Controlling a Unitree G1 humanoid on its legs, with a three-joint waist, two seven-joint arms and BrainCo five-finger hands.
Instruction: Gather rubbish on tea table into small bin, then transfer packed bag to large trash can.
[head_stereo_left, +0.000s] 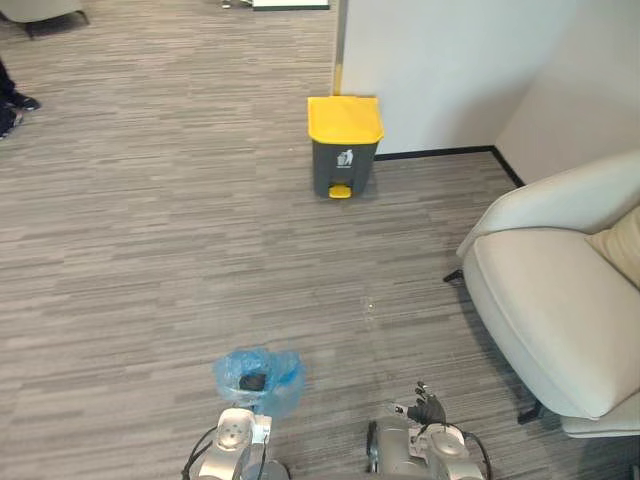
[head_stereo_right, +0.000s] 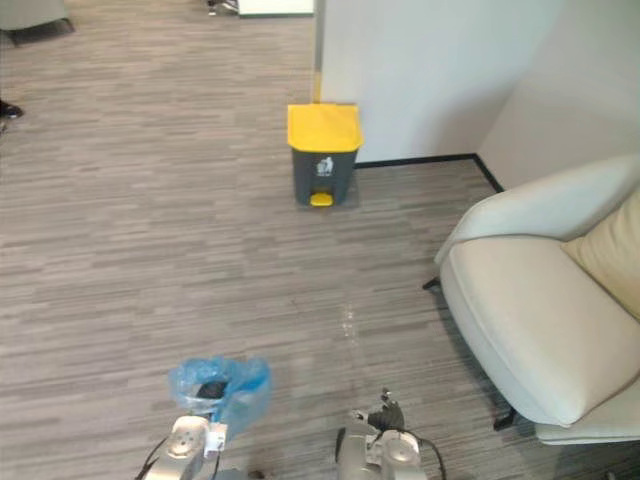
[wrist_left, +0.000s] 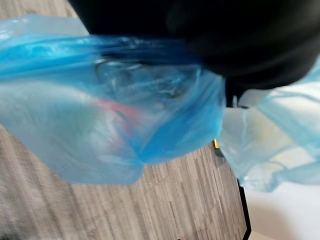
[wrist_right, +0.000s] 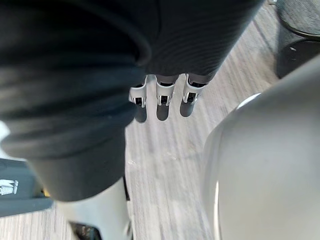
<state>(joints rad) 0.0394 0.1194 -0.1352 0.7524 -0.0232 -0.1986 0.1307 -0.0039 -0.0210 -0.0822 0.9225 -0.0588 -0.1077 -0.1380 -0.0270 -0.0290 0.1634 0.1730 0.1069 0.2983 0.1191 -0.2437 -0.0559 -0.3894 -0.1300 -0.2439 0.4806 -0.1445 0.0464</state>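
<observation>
A blue plastic rubbish bag hangs off the floor at my left hand, bunched around it; in the left wrist view the bag droops below the hand's dark cover with red and clear rubbish showing through it. The large trash can, dark grey with a shut yellow lid and a yellow pedal, stands against the white wall well ahead of me. My right hand hangs low beside me; its fingers are relaxed and hold nothing.
A cream armchair with a tan cushion stands close on the right. Striped grey carpet stretches between me and the trash can. A person's dark shoes show at the far left edge.
</observation>
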